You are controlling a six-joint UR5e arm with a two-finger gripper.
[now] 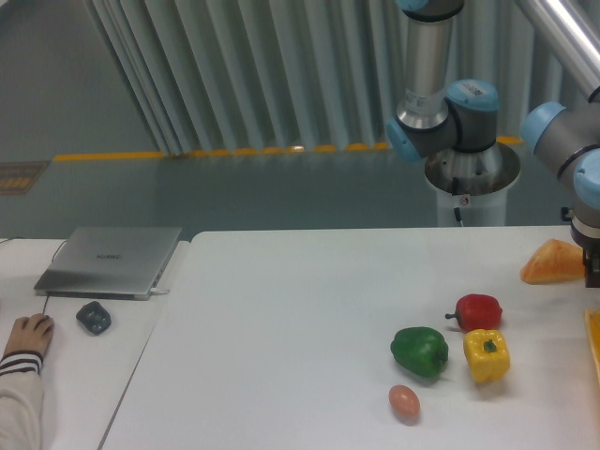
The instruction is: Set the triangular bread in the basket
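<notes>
Triangular bread (pixel 553 262) looks light, soft, crushable; we'd pinch its thick end gently. Gripper (pixel 593 272) mostly off-frame, state unclear.

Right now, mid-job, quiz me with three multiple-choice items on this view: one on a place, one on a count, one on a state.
1. Where does the triangular bread lie?
A. table's far right
B. beside the laptop
C. in the basket

2. How many bell peppers are on the table?
A. one
B. three
C. five

3. What state is the basket in?
A. holding the bread
B. bread not in it
C. tipped on its side

Answers:
1 A: it lies near the right edge, beside the fingers.
2 B: red, green, yellow.
3 B: the bread lies on the table behind it.
</notes>
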